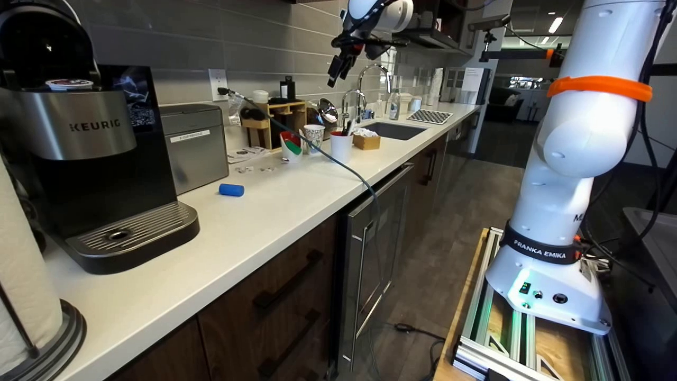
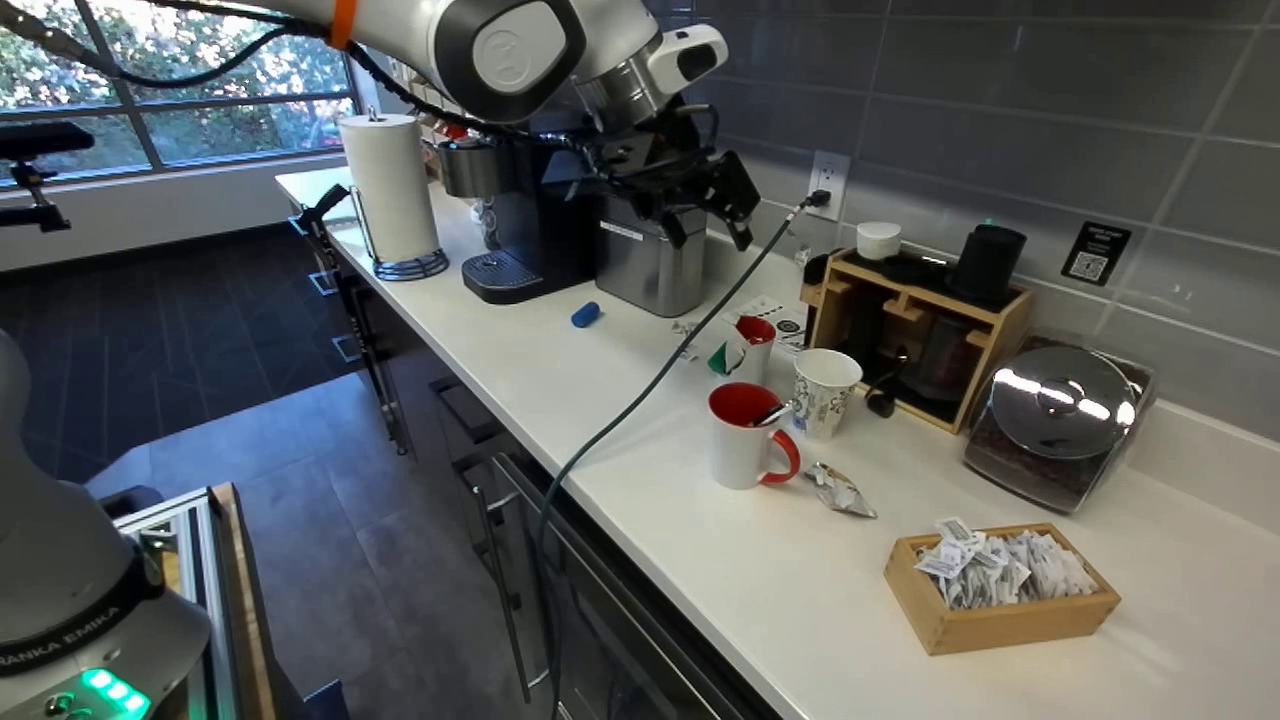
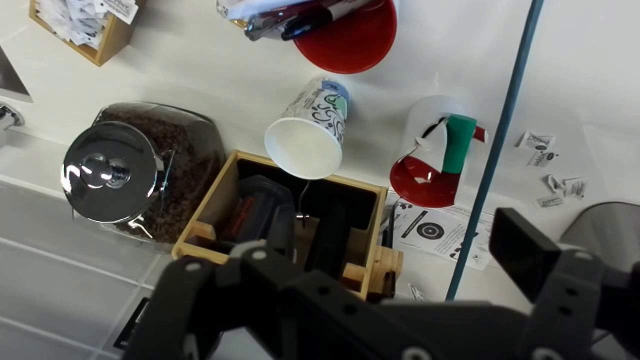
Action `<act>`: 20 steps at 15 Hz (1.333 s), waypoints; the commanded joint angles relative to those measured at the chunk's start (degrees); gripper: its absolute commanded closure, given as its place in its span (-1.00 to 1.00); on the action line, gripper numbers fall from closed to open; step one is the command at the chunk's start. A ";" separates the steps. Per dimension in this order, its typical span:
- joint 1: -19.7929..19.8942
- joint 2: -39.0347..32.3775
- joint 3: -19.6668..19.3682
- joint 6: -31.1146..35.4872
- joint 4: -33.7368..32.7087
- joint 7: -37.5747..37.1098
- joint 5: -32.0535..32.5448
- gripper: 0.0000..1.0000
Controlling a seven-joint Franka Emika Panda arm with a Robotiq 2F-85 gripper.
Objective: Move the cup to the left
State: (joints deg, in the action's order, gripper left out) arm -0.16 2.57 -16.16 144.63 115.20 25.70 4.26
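Observation:
The cup is a white paper cup with a dark, bluish and greenish printed pattern. It stands upright on the counter, its open rim toward the camera in the wrist view, where the cup looks empty. In an exterior view the cup is partly covered by neighbouring mugs and a cable. My gripper hangs in the air well above the counter, apart from the cup. Its jaws stand wide, and nothing sits between the fingertips in the wrist view, with the right finger plainly visible.
Close to the cup are a red-lined mug holding pens, another red-lined mug and a wooden organizer. A cable slants over the counter. Also there: a blue cylinder, glass jar, packet box and coffee machine.

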 commanded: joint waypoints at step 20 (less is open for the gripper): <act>6.87 -20.44 8.15 8.38 -9.34 -0.61 2.94 -1.00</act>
State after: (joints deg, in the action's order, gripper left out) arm 4.28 -12.02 -8.98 151.19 111.95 25.87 5.72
